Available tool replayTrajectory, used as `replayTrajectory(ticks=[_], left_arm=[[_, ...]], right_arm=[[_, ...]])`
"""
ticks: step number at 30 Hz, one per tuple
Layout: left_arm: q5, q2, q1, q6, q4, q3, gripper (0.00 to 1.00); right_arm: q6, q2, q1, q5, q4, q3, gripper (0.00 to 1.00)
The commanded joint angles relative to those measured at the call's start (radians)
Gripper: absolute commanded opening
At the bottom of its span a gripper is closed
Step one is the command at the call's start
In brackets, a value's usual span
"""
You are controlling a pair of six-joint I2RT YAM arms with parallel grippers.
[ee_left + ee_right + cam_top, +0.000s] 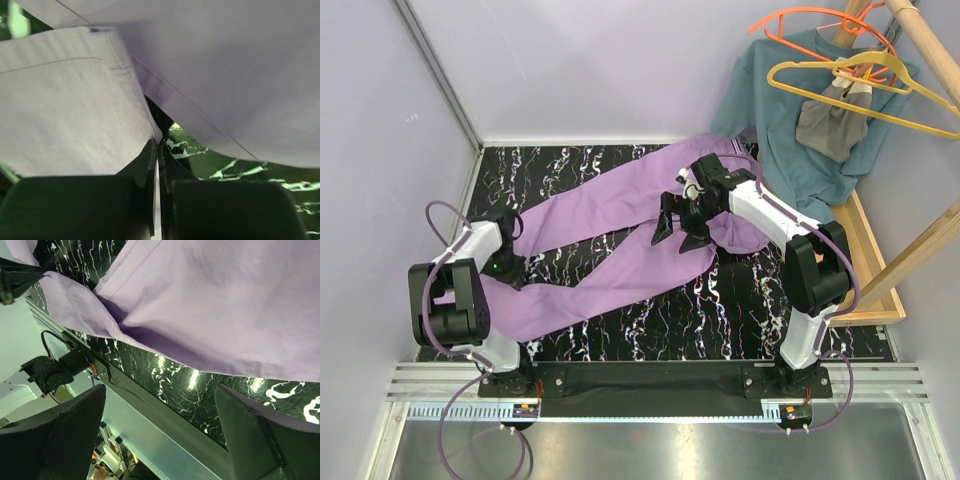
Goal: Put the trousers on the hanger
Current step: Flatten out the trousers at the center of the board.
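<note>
The lilac trousers (pixel 610 240) lie spread across the black marbled table (pixel 660 325), legs pointing left. At the left end my left gripper (pixel 508 265) is down on a leg. In the left wrist view it (pixel 158 145) is shut, with the hemmed edge of the trousers (pixel 75 115) pinched between the fingertips. My right gripper (pixel 680 228) hovers over the middle of the trousers. It (pixel 160 390) stands wide open with nothing between its fingers, and the lilac cloth (pixel 225 305) lies beyond them. The yellow hanger (pixel 860 85) hangs at the upper right, far from both grippers.
A wooden rack (pixel 920 50) at the right carries an orange hanger (pixel 820 18), a teal shirt (pixel 785 130) and a small grey garment (pixel 832 122). Its wooden base frame (pixel 875 270) runs along the table's right edge. Lilac walls close in the left and back.
</note>
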Motion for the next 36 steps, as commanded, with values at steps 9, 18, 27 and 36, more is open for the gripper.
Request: replayTrajectory(ticks=[9, 18, 27, 36], left_arm=[[-0.266, -0.145, -0.009, 0.205, -0.297, 0.636, 0.0], [-0.24, -0.608, 0.066, -0.068, -0.455, 0.133, 0.0], [-0.265, -0.975, 0.114, -0.379, -0.54, -0.16, 0.02], [-0.311, -0.975, 0.121, -0.519, -0.629, -0.171, 0.17]], right_arm=[[-0.015, -0.01, -0.007, -0.008, -0.064, 0.096, 0.96], [0.015, -0.022, -0.007, -0.06, -0.023, 0.041, 0.96], [0.02, -0.008, -0.005, -0.083, -0.029, 0.028, 0.97], [0.018, -0.011, -0.005, -0.085, -0.038, 0.025, 0.97]])
